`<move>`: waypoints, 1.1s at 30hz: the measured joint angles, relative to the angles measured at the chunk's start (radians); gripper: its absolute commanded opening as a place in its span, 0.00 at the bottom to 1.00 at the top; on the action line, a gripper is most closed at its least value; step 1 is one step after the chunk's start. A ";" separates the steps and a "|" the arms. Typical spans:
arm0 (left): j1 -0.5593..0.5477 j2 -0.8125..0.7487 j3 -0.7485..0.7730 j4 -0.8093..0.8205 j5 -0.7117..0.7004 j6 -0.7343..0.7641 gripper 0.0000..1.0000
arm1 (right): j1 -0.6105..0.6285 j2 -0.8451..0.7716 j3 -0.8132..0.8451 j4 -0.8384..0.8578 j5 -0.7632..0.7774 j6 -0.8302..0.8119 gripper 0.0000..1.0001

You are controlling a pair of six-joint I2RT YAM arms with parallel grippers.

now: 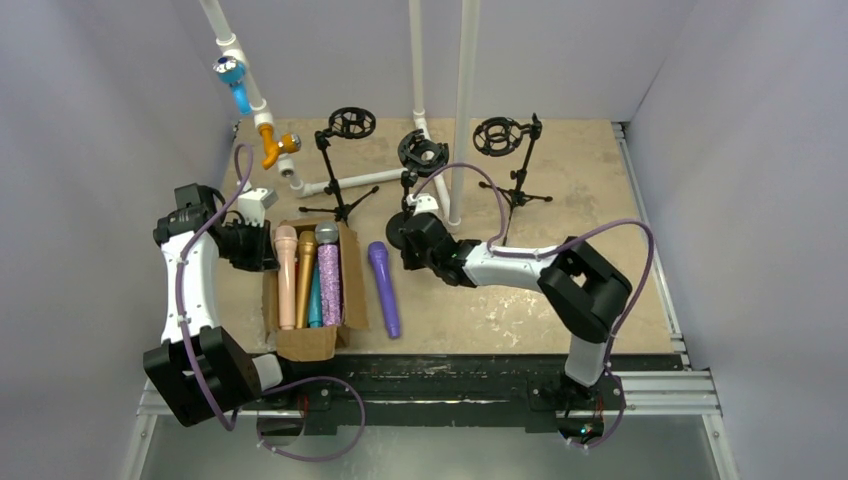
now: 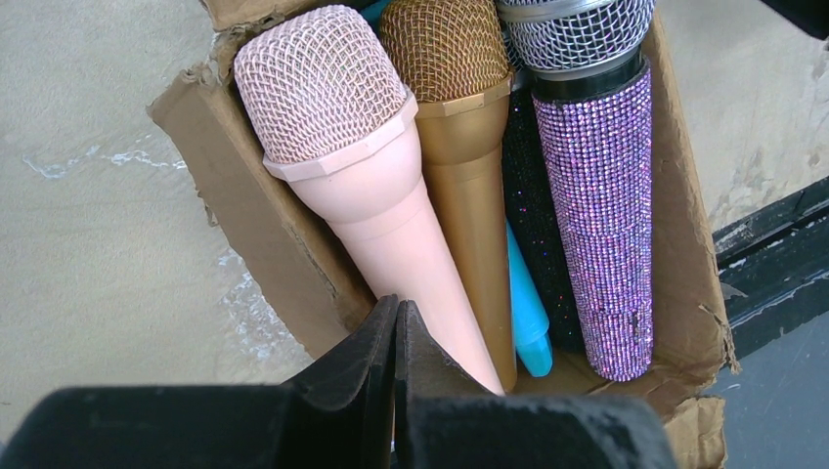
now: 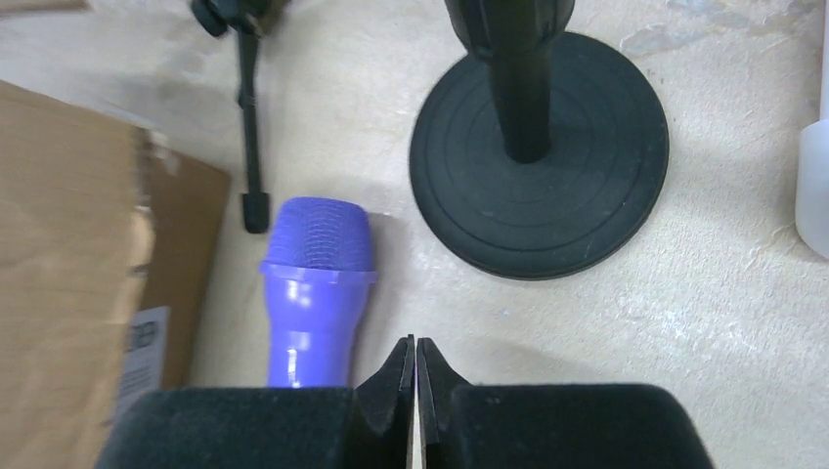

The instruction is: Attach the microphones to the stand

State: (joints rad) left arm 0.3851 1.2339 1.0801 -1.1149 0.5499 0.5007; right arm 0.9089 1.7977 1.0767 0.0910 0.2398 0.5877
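A cardboard box (image 1: 312, 342) holds several microphones: a pink one (image 1: 286, 275), a gold one (image 1: 305, 268), a purple glitter one with a grey mesh head (image 1: 329, 275) and a blue one (image 1: 315, 303). In the left wrist view the pink (image 2: 391, 210), gold (image 2: 469, 166), blue (image 2: 528, 322), black glitter (image 2: 533, 215) and purple glitter (image 2: 601, 205) ones lie side by side. A purple microphone (image 1: 384, 290) lies on the table, also in the right wrist view (image 3: 315, 283). My left gripper (image 1: 268, 258) (image 2: 399, 311) is shut and empty over the box's left edge. My right gripper (image 1: 403, 250) (image 3: 412, 344) is shut and empty just right of the purple head.
Three black stands with ring mounts stand at the back (image 1: 352, 123) (image 1: 423, 152) (image 1: 497, 136). The middle one's round base (image 3: 538, 156) is right ahead of my right gripper. A white pipe frame (image 1: 340, 183) carries a blue valve (image 1: 232, 75) and an orange tap (image 1: 275, 145).
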 measured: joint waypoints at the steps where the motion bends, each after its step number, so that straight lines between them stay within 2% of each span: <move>1: 0.000 0.000 0.000 0.000 0.000 0.000 0.00 | 0.001 0.018 0.000 0.008 0.011 -0.015 0.03; 11: 0.000 0.001 0.000 -0.002 0.000 0.000 0.00 | -0.006 0.163 0.018 0.109 0.096 -0.092 0.01; 21: 0.000 0.001 0.001 -0.023 0.000 0.000 0.00 | -0.085 0.330 0.219 0.165 0.117 -0.147 0.00; 28: 0.000 0.001 0.001 -0.027 0.000 0.001 0.00 | -0.090 0.335 0.236 0.156 0.145 -0.197 0.18; 33: 0.000 -0.002 0.001 -0.026 0.000 -0.001 0.00 | -0.029 0.227 0.145 0.130 0.167 -0.198 0.29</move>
State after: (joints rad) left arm 0.3851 1.2320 1.0809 -1.1412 0.5499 0.4995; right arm 0.8799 2.0243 1.2217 0.2207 0.4072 0.3901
